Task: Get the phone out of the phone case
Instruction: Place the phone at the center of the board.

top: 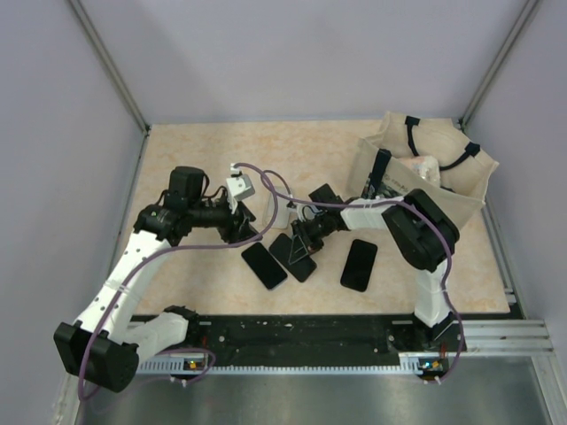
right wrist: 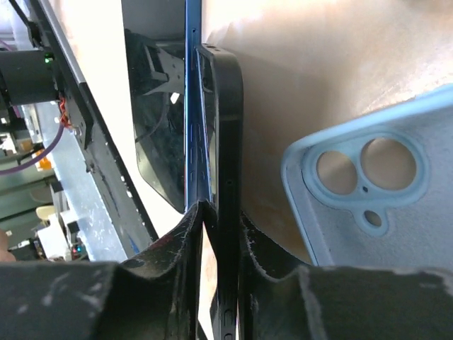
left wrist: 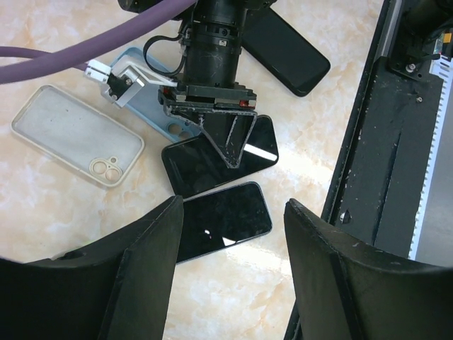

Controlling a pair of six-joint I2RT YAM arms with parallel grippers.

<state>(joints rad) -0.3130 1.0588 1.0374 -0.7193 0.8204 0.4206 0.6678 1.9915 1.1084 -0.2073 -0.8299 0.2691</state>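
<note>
Right gripper pinches black phone by edge, clear of empty blue case beside; left gripper hovers agape, unladen.

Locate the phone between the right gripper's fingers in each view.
Top external: phone centre, at the tip of the right gripper.
Left wrist: phone centre, under the right gripper.
Right wrist: phone edge-on, centre, between the fingers.
Shared landmark: right gripper, at the phone in all three.

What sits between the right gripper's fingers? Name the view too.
A black phone, seen edge-on, sits between the fingers of the right gripper; the right wrist view shows it.
</note>
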